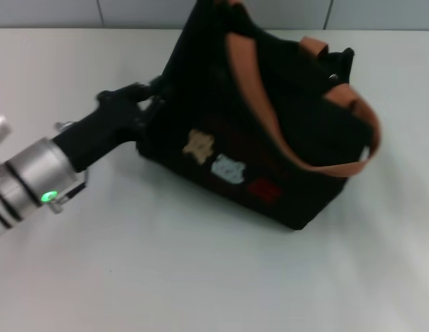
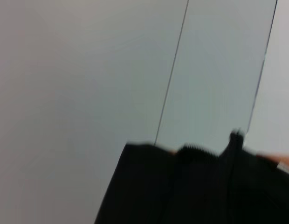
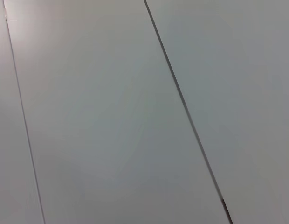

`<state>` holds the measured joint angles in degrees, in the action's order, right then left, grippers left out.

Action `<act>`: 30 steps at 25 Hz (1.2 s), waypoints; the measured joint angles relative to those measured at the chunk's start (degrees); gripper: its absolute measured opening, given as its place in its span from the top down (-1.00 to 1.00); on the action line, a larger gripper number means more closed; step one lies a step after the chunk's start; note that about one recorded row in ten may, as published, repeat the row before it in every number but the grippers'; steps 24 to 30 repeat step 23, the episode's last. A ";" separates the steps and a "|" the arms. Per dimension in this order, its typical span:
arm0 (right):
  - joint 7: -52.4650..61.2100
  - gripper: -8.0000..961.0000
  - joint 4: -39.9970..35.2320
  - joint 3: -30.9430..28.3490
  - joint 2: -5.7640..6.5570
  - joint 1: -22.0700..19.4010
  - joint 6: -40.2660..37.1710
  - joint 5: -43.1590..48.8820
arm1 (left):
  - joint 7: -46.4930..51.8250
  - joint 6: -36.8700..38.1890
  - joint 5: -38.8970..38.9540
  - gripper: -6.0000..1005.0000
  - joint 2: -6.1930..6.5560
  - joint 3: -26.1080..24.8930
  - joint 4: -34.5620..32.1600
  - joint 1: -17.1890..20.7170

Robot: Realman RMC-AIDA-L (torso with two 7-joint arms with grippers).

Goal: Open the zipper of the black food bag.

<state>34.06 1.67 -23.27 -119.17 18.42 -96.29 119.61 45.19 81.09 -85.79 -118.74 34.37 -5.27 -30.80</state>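
White bench (image 1: pixel 201 277) fills nearly the whole head view, plain and pale from the near edge right out to the far edge. Along that far edge rises a wall of light grey panels (image 1: pixel 48 12), with thin dark seams running up between them, one toward the far-left corner, another toward the far-right. The left wrist view catches the same kind of grey paneling (image 2: pixel 88 70), two dark seams slanting across it. The right wrist view shows only pale panels (image 3: pixel 112 116), one bold dark seam cutting diagonally and a fainter one beside it.
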 joint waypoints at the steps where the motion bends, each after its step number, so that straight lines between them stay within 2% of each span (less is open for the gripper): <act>1: 1.02 -0.45 -1.03 0.38 0.01 0.02 -0.58 0.44 | 0.29 1.63 0.06 0.65 0.07 -0.37 -1.16 1.14; 5: 4.64 -0.54 -6.44 3.26 0.08 0.08 -3.64 1.72 | 3.65 10.78 0.07 0.50 0.57 -1.19 -10.31 8.04; 8: 6.84 -0.57 -11.34 9.30 0.28 0.11 -7.46 1.76 | 6.63 17.64 -1.36 0.40 2.58 0.82 -17.29 12.88; 10: 8.30 -0.57 -14.56 15.62 0.78 0.22 -11.03 1.77 | 6.88 24.08 -5.01 0.32 5.13 3.75 -20.87 14.91; 12: 9.00 -0.57 -17.39 25.13 1.78 0.56 -15.30 1.87 | 7.02 28.80 -8.73 0.10 7.08 5.87 -22.59 15.45; 13: 9.13 -0.57 -19.46 35.67 2.63 1.38 -19.28 2.21 | 7.36 32.04 -12.28 -0.01 8.29 7.32 -23.40 15.29; 14: 9.19 -0.57 -20.33 41.19 2.99 2.01 -21.09 2.39 | 7.61 32.80 -13.99 -0.13 8.49 7.86 -23.80 15.10; 15: 9.19 -0.57 -20.33 41.19 2.99 2.01 -21.09 2.39 | 7.61 32.80 -13.99 -0.20 8.49 7.86 -23.80 15.10; 17: 9.55 -0.57 -21.13 48.89 3.20 3.45 -23.31 2.57 | 8.08 32.83 -17.09 -0.34 8.12 8.63 -24.32 14.26; 19: 9.86 -0.57 -21.28 52.48 2.85 4.70 -23.72 2.59 | 8.38 32.63 -19.89 -0.48 7.46 8.69 -24.33 13.18; 20: 9.97 -0.57 -21.30 52.80 2.53 5.12 -23.58 2.60 | 8.56 32.46 -21.05 -0.55 7.12 8.60 -24.25 12.66; 23: 10.06 -0.57 -21.33 53.07 1.65 6.54 -23.03 2.94 | 9.37 31.93 -22.79 -0.55 6.35 8.42 -24.28 11.88; 30: 10.06 -0.57 -21.33 53.07 1.65 6.54 -23.03 2.94 | 9.37 31.93 -22.79 -0.55 6.35 8.42 -24.28 11.88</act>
